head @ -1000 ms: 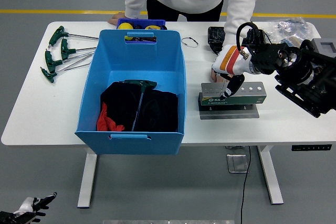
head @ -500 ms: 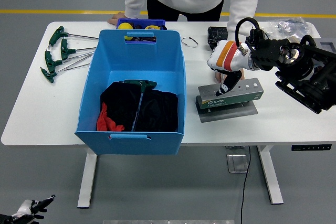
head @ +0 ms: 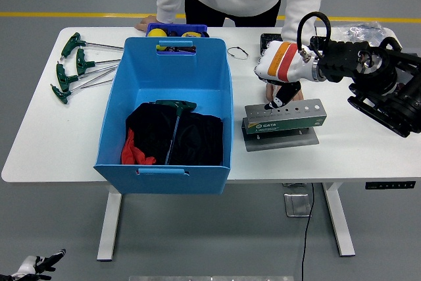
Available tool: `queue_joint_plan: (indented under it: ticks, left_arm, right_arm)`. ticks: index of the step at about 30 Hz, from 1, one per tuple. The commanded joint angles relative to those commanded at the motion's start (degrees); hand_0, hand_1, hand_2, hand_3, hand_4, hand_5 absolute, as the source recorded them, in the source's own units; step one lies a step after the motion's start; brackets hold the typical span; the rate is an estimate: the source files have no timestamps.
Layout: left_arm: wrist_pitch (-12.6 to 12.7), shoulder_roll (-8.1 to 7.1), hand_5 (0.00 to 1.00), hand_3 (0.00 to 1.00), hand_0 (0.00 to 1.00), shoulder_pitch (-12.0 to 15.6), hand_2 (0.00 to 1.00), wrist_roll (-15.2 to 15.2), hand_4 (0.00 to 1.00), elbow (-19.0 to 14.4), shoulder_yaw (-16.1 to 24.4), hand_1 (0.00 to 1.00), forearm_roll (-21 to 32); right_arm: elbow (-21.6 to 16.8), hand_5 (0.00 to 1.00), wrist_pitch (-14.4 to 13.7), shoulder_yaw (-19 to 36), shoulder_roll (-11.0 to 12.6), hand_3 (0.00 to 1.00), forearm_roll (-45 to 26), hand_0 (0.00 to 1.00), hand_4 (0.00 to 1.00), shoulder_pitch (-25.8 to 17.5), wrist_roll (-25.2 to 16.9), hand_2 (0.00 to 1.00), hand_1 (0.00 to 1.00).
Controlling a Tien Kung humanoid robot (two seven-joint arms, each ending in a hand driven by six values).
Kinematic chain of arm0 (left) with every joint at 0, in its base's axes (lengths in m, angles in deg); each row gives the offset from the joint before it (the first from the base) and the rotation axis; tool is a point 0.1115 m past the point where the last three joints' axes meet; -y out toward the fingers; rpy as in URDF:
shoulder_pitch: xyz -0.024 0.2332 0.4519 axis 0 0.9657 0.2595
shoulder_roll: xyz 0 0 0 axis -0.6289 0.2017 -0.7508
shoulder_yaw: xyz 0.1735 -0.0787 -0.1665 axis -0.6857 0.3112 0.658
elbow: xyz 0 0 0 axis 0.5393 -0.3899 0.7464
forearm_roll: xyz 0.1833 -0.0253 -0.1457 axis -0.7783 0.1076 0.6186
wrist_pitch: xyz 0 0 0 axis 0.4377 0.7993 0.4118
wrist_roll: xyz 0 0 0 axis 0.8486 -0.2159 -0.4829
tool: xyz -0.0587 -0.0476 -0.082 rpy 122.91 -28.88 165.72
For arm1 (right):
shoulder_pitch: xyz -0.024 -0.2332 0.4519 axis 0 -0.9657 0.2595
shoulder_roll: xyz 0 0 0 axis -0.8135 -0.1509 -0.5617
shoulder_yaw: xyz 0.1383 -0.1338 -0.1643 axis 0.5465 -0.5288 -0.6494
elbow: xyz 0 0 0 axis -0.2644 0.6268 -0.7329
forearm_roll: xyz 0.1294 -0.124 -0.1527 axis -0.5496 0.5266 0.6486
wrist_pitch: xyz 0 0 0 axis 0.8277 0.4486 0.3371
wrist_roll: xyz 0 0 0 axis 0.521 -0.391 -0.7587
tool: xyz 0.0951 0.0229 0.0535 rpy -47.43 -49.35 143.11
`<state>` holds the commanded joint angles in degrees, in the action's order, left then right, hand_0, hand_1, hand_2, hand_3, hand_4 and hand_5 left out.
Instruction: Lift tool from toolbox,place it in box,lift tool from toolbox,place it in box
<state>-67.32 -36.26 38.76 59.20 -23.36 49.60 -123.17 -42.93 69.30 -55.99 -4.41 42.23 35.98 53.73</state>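
A green tool holder (head: 289,120) with a row of holes sits tilted on its grey plate (head: 283,140), right of the blue box (head: 108,129). My right hand (head: 279,100), white with an orange band, is over the holder's far left end. Its black fingers are curled on a small dark tool, which they mostly hide. A person's hand (head: 270,90) rests on the table just behind mine. Inside the box a green T-handle key (head: 175,106) lies on black cloth (head: 197,139). My left hand (head: 33,266) hangs low at the bottom left corner, below the table, fingers spread.
Several green T-handle keys (head: 75,64) lie on the table left of the box. Behind the box stands a small blue tray (head: 176,31), and the person's other hand (head: 146,24) rests beside it. A black case (head: 270,43) and a plastic bag (head: 358,31) are at the back right.
My right hand has risen and moved left and away from me. The holder and its plate slid left with it and turned slightly. My left hand shifted slightly.
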Motion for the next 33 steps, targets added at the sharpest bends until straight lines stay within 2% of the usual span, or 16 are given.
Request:
queue_joint_plan:
  ticks: [9, 18, 20, 24, 28, 33]
  left_arm:
    - [-0.10, -0.16, 0.674, 0.725, 0.622, 0.68, 0.699, -0.38, 0.748, 0.00, 1.57, 0.656, -1.69]
    - [-0.25, -0.40, 0.674, 0.725, 0.622, 1.12, 0.699, -0.71, 0.747, 0.00, 3.16, 0.655, -3.54]
    - [-0.24, -0.48, 0.673, 0.725, 0.618, 1.11, 0.697, -0.63, 0.747, 0.00, 3.12, 0.652, -3.44]
    - [-0.27, -0.63, 0.673, 0.725, 0.618, 1.10, 0.697, -0.56, 0.747, 0.00, 3.23, 0.652, -3.56]
    - [-0.26, -0.72, 0.672, 0.725, 0.617, 1.01, 0.696, -0.44, 0.746, 0.00, 3.03, 0.653, -3.27]
    - [-0.23, -0.74, 0.674, 0.727, 0.619, 0.88, 0.696, -0.32, 0.747, 0.00, 3.03, 0.652, -3.16]
  right_arm:
    - [-3.20, 0.723, 1.50, -0.41, 1.43, 0.022, -1.88, 0.044, 0.891, 2.76, 0.04, 0.015, 0.002]
    - [-6.40, 0.708, 5.65, 0.41, 1.87, 0.022, -1.33, 0.044, 0.874, 5.20, -0.51, 0.017, 0.002]
    - [-7.12, 0.704, 5.65, 0.21, 2.11, 0.022, -1.52, 0.042, 0.870, 5.79, -0.30, 0.017, 0.002]
    - [-9.37, 0.704, 3.95, -1.32, 2.58, 0.022, -3.11, 0.042, 0.870, 7.42, 1.19, 0.017, 0.002]
    - [-12.76, 0.702, 4.53, 1.31, 3.08, 0.018, -2.83, 0.041, 0.867, 9.02, 2.03, 0.016, 0.002]
    - [-16.96, 0.702, 4.71, 8.12, 2.82, 0.016, -2.51, 0.038, 0.866, 9.72, 2.96, 0.017, 0.002]
